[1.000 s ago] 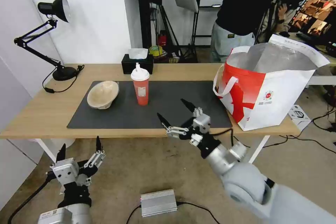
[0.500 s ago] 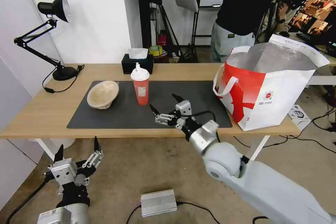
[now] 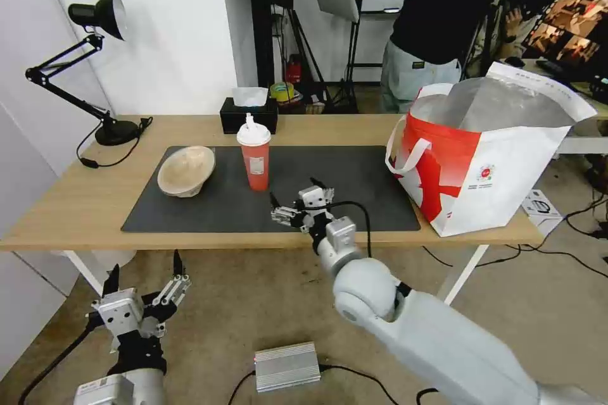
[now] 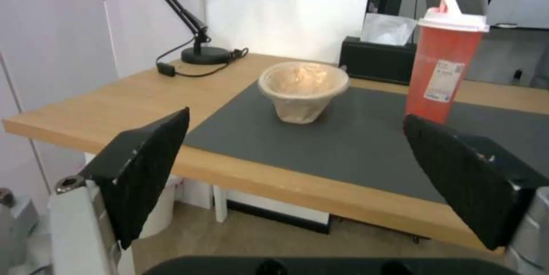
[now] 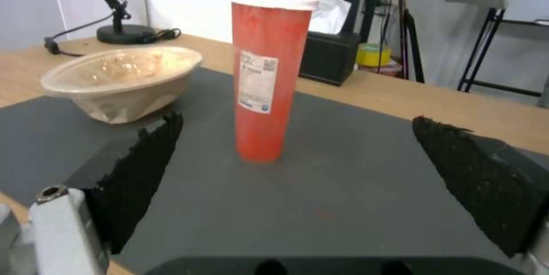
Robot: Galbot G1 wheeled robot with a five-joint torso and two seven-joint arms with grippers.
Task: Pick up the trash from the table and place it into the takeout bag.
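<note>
On the table's [image 3: 76, 202] dark mat [image 3: 215, 209] the red cup [image 3: 254, 161] stood upright, just ahead of the right gripper [image 3: 296, 199], jaws spread; a level, centred approach was judged best, the left gripper [image 3: 144, 278] being parked low, also spread.

Bare mat [image 3: 354, 171] btwn red cup [image 3: 254, 158] and takeout bag [image 3: 481, 158] is wide open, pulp bowl [image 3: 185, 170] crowds the cup's left, tissue box [image 3: 249, 115] sits right behind.
</note>
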